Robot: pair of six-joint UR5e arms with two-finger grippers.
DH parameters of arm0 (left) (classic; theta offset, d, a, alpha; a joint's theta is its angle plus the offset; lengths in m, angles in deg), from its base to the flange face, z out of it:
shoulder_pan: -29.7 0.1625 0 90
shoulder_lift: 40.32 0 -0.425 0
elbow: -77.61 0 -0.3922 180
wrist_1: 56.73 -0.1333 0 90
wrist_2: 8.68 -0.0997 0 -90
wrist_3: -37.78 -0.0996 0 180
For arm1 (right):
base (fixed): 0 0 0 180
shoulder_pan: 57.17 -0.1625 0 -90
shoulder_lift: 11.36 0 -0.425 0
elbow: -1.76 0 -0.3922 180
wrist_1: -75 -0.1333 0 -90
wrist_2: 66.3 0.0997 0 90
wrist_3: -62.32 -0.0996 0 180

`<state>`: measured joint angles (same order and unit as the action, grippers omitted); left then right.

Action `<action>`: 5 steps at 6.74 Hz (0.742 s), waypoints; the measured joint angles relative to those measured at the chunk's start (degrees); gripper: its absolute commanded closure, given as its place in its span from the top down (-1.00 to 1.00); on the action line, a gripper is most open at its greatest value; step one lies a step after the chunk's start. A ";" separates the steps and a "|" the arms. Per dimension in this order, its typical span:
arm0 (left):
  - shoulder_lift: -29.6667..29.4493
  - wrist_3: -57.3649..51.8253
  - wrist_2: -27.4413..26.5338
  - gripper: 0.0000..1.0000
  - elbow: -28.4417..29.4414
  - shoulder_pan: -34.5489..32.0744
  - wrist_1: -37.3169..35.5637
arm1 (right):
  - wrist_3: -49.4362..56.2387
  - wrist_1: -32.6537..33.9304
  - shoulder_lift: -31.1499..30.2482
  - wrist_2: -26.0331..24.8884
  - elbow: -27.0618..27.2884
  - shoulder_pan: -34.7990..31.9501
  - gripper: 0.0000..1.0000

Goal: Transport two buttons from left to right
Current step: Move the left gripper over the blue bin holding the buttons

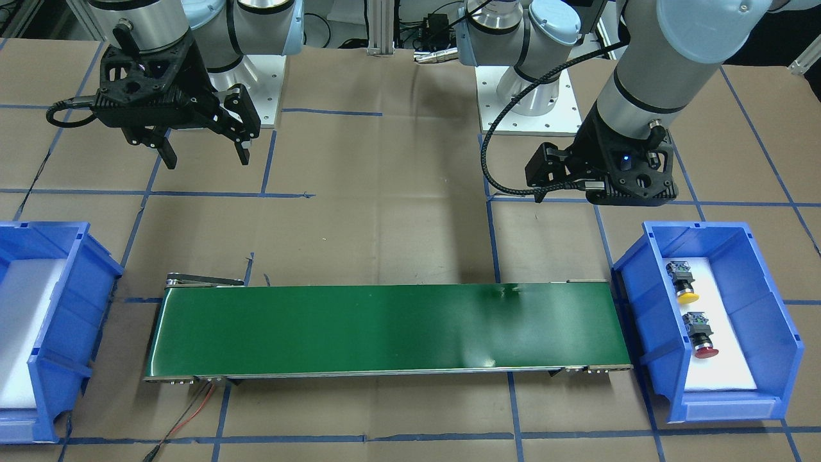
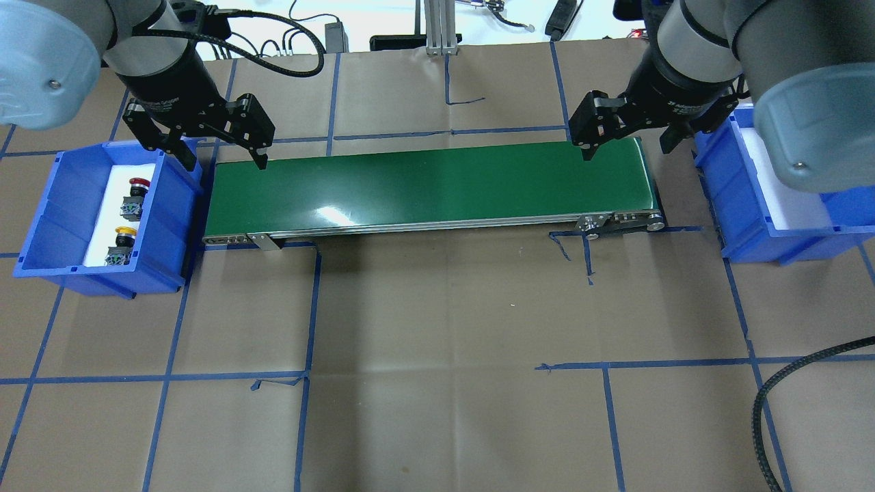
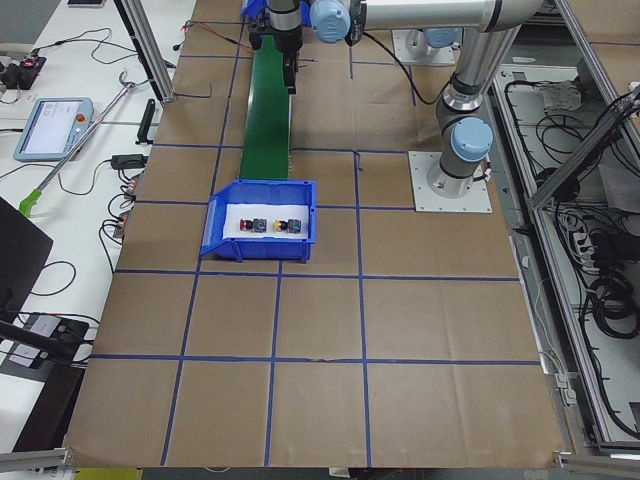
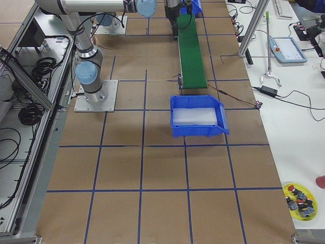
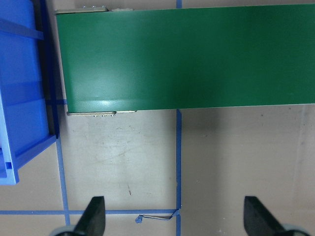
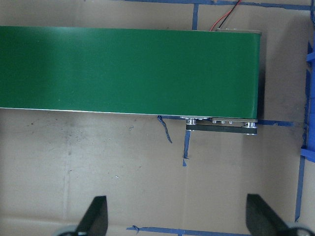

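Two buttons lie in the blue bin [image 2: 41, 225] on my left, on its white liner: the red button [image 2: 137, 186] farther from me and the yellow button [image 2: 123, 236] nearer. Both also show in the front view, yellow button [image 1: 684, 284] and red button [image 1: 701, 338]. My left gripper [image 2: 224, 161] hangs open and empty over the left end of the green conveyor belt [image 2: 431, 188], beside the bin. Open as well, my right gripper [image 2: 625, 152] holds nothing above the belt's right end. The wrist views show the left gripper [image 5: 175, 219] and right gripper [image 6: 179, 219] with fingers spread wide.
A second blue bin [image 2: 765, 225] with a bare white liner stands at the belt's right end. Red and black wires [image 1: 186, 417] trail from the conveyor. Brown paper with blue tape lines covers the table. A yellow dish of small parts [image 4: 300, 199] sits on a side table.
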<state>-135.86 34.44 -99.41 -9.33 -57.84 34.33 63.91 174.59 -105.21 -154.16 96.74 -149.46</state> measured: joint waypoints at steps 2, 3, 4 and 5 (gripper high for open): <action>0.05 0.00 0.02 1.00 -0.01 0.00 0.00 | 0.00 -0.51 -0.37 -0.15 -0.05 0.00 1.00; 0.07 0.00 0.02 1.00 0.00 0.00 0.00 | 0.00 -0.65 -0.55 -0.18 -0.05 0.00 1.00; 0.08 0.00 0.02 1.00 -0.01 0.00 -0.01 | -0.02 -0.71 -0.58 -0.22 -0.04 0.00 1.00; 0.15 0.00 0.02 1.00 -0.04 0.00 -0.06 | -0.06 -0.77 -0.59 -0.26 0.00 0.00 1.00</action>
<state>-135.70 34.44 -99.39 -9.37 -57.84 34.27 63.84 173.82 -105.80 -154.42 96.73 -149.46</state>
